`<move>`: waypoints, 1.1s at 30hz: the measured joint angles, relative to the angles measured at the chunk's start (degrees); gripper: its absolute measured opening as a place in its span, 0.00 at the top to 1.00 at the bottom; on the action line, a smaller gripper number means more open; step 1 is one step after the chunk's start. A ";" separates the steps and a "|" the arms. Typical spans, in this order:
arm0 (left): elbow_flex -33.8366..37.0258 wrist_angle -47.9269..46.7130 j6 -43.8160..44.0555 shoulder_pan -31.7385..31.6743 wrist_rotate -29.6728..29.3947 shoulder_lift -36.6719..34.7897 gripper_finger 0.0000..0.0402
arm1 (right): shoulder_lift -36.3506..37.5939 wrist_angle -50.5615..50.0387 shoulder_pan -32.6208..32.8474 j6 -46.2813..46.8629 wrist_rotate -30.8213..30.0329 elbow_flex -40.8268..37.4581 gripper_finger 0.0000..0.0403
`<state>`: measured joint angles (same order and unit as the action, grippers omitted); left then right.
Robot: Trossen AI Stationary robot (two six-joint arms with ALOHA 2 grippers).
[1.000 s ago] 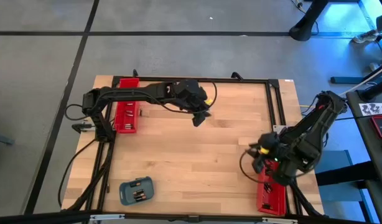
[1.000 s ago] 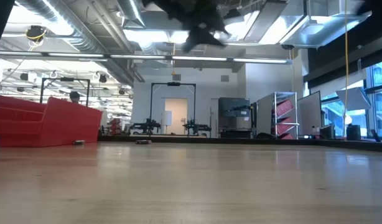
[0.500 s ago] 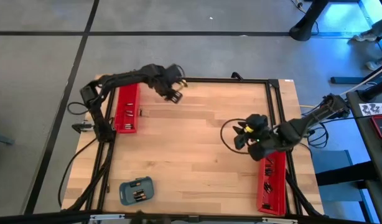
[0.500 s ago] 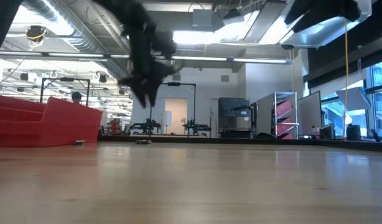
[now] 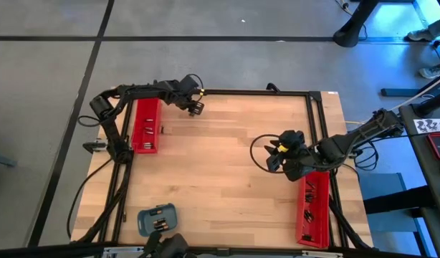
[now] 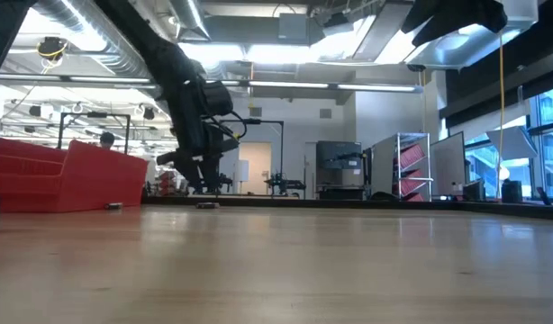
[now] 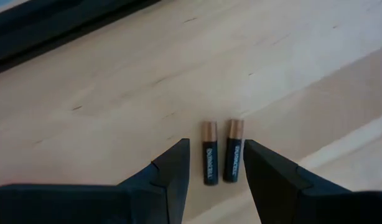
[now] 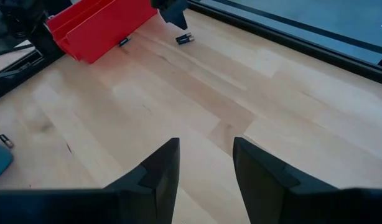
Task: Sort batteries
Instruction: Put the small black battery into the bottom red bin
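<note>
Two batteries (image 7: 209, 160) (image 7: 233, 158), black with coppery ends, lie side by side on the wooden table near its far left corner. My left gripper (image 7: 216, 149) hangs open just above them, a finger on either side, touching neither; in the high view it (image 5: 196, 109) stands beside the left red tray (image 5: 146, 125). My right gripper (image 5: 273, 163) hangs open and empty over the table's right middle. A single battery (image 8: 124, 42) lies next to the left red tray. Several batteries lie in the blue-grey tray (image 5: 157, 218).
A second red tray (image 5: 313, 209) lies along the table's right edge, under my right arm. The blue-grey tray sits at the near left, with a loose battery (image 8: 4, 140) beside it. A black frame rail (image 5: 256, 92) runs along the far edge. Bare wood (image 5: 220, 165) fills the middle.
My left gripper has swung from the far middle of the table toward the far left corner, sunk and turned, and now hangs low over the two batteries. My right gripper has moved from beside the right red tray toward the table's middle, then held still.
</note>
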<state>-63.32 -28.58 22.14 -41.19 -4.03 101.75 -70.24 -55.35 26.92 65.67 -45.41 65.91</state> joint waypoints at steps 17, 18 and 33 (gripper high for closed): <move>8.99 11.67 1.46 0.55 -1.42 0.96 0.72 | -0.02 1.44 0.02 0.01 0.02 0.00 0.62; 9.39 12.11 1.43 0.72 -1.77 0.94 0.74 | -0.02 1.42 0.06 0.01 0.03 0.00 0.62; 14.03 14.94 -1.08 1.60 -2.06 -0.17 0.96 | 0.31 1.30 0.07 -0.03 2.40 0.00 0.62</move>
<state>-49.29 -13.64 21.05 -39.59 -6.09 101.58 -69.93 -54.05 26.98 65.64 -43.01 65.91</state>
